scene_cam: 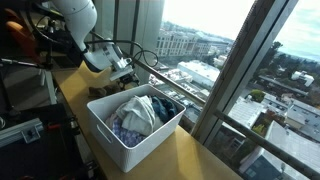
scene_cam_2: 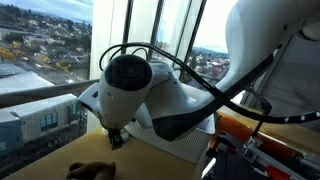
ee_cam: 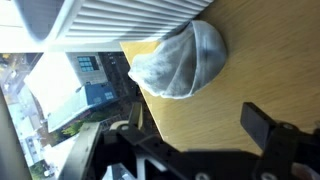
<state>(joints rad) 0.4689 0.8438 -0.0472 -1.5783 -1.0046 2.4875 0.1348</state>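
- My pincer (ee_cam: 197, 128) is spread wide with nothing pinched. In the wrist view both dark fingers (ee_cam: 265, 125) hang clear above the wood, with a big gap between them.
- Just past my fingertips there's a pale crumpled cloth (ee_cam: 182, 58). It's a soft rounded lump lying flat on the desk (ee_cam: 245, 90), and I'm not touching it.
- The cloth is right up at the desk's window-side edge. Its far end reaches the edge where a white ribbed panel (ee_cam: 130, 20) runs along.
- Can't tell whether the cloth actually touches that panel or just sits beside it, the picture's too soft there.
- Along the same window edge, in an exterior view, a white bin (scene_cam: 125, 148) stands on the desk. It's stuffed with a jumble of clothes (scene_cam: 140, 110), whites and blues mostly, and it's right next to my pincer.
- Beyond everything is the glass, with city buildings (scene_cam: 195, 45) way down below.
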